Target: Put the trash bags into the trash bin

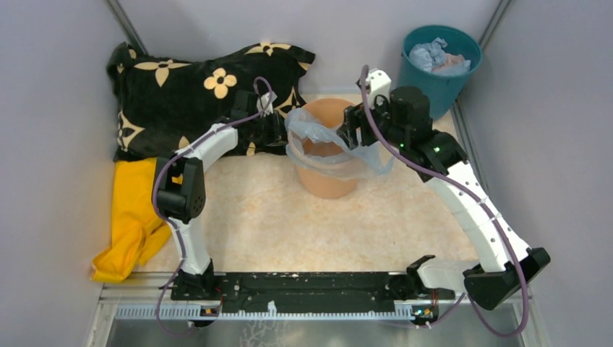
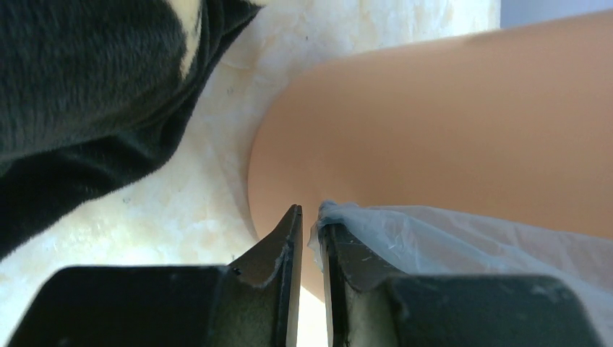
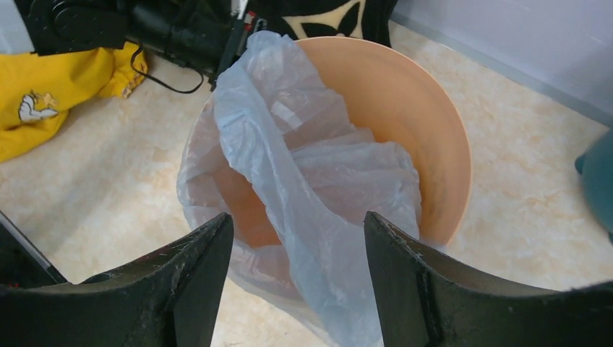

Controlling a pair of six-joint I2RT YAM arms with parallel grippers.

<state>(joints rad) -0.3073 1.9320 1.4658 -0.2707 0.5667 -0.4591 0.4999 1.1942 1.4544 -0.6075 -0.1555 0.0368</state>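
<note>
Right gripper (image 3: pixel 298 220) is gaping empty over bag (image 3: pixel 303 166) and bin (image 3: pixel 405 94), left gripper (image 2: pixel 309 210) barely parted, cushion (image 2: pixel 72 87) crowding the marbled table (image 1: pixel 253 210).

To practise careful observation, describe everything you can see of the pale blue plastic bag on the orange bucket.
The bag is thin, crinkled, see-through pale blue film. It is draped over the orange bucket: part sags inside the opening, part hangs down the outer wall on the near side. Its edge lies against one finger of the left end effector, whose jaws stand barely apart. The right end effector is open, a finger on either side of the hanging film, not gripping it.
</note>
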